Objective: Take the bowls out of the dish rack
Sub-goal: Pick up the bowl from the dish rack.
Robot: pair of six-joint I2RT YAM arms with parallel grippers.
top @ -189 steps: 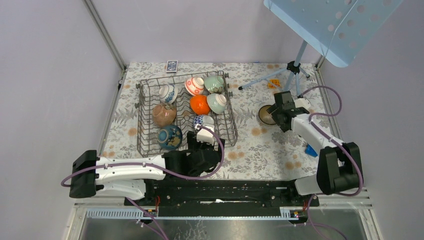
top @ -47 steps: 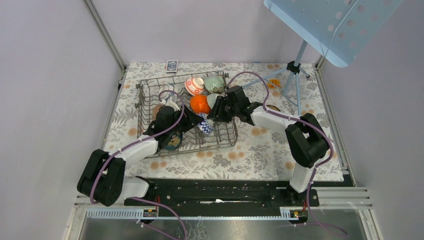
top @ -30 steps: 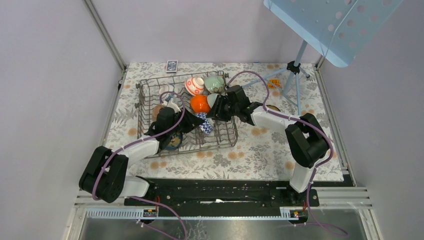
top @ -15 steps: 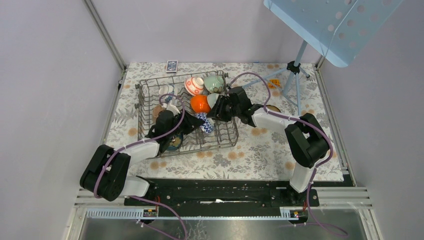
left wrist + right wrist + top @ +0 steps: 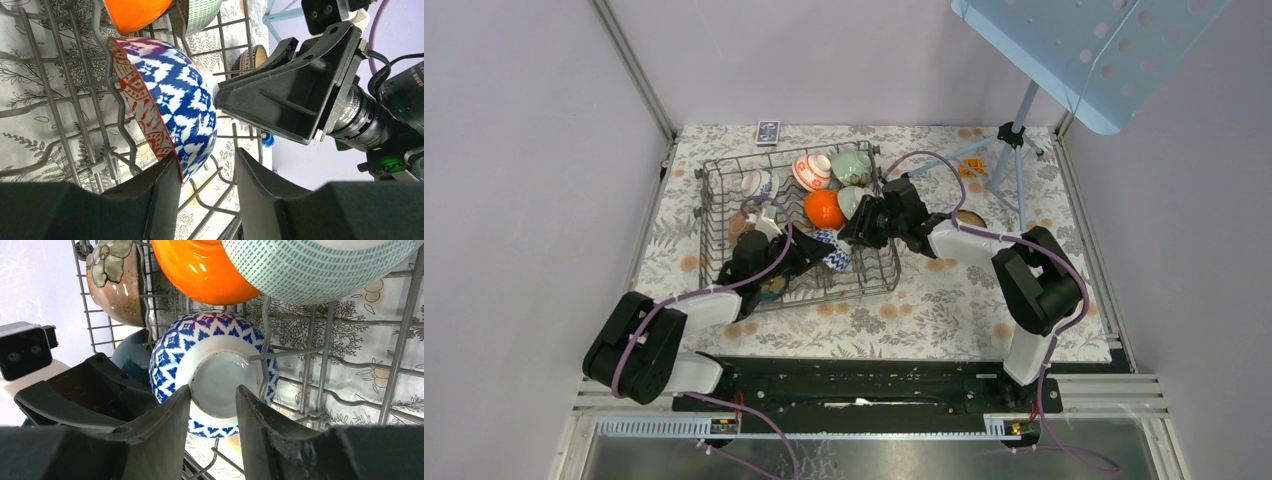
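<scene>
So here's where we're at: the dish rack (image 5: 720, 205) sits on the flowery table (image 5: 944, 290), and both arms reach into its near-right part, meeting at one blue-and-white bowl (image 5: 185, 100). That bowl stands on edge among the tines, with its red-patterned rim facing the left gripper (image 5: 206, 167) and its white foot facing the right gripper (image 5: 212, 392). The right gripper comes in across the rack's right wall and has its two fingers in front of the bowl's foot, not around it, roughly half closed, so we wouldn't call that a proper hold. The left gripper is partway open with its jaws straddling the low edge of the rim. One finger is right up against the rim, while the other stands clear of the bowl's outside with a gap we can see through, so it isn't clamping anything. The rest of the rack is pretty full. An orange bowl (image 5: 824, 208) and a teal-checked bowl (image 5: 320, 265) sit side by side just beyond the blue-and-white one, toward the rack's far side. A red-and-white bowl (image 5: 812, 170) and a pale green bowl (image 5: 852, 165) are in the far-right corner. A brown flowered bowl (image 5: 112, 280) and a dark blue bowl (image 5: 131, 357) are in the rack's left half, and a white bowl with blue pattern (image 5: 754, 183) is near the far-left corner. Outside the rack, near its right wall, a dark-rimmed brown bowl (image 5: 251, 59) stands upright on the table.
</scene>
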